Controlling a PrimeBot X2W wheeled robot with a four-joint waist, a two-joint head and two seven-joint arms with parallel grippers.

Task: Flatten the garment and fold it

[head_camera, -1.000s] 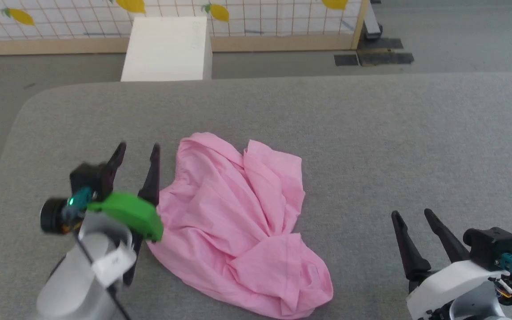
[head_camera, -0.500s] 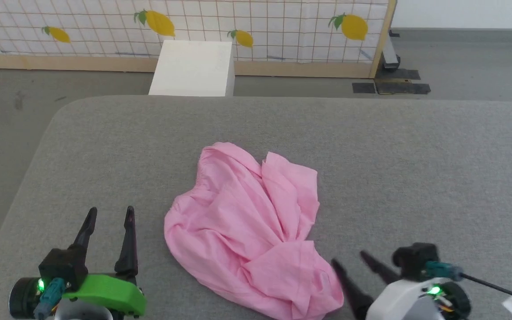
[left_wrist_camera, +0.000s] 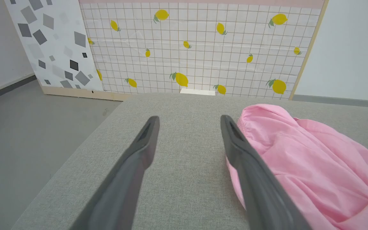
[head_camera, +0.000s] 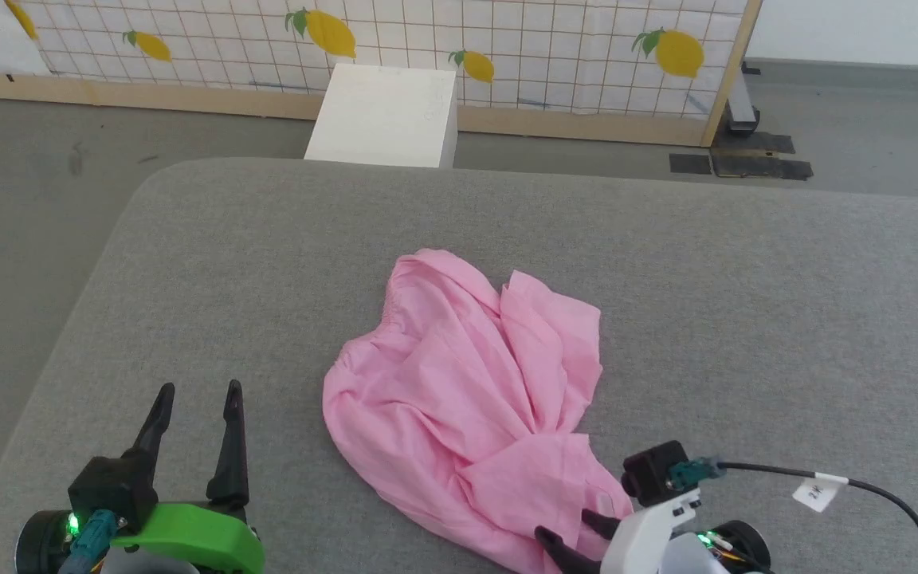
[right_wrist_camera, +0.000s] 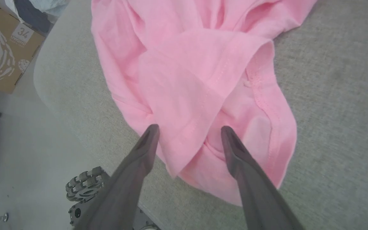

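This looks like a robotics test room dressed with printed screens. Straight ahead of the left tool [left_wrist_camera: 189,118], past the far edge of the grey fabric-covered tabletop [left_wrist_camera: 184,105], stands a wood-framed partition screen [left_wrist_camera: 203,48] printed with a grid and lemons. To that tool's left is a second panel [left_wrist_camera: 53,44] scattered with grey squares, and to its right a plain white wall [left_wrist_camera: 347,48]. A white box [head_camera: 383,115] stands on the bare grey floor [head_camera: 29,199] between tabletop and screen. Up and to the left of the right tool [right_wrist_camera: 189,127], beyond the tabletop's edge, lies a printed cardboard box [right_wrist_camera: 2,48]. Roller wheels [right_wrist_camera: 85,183] of a mobile base sit just below that tool's left finger.
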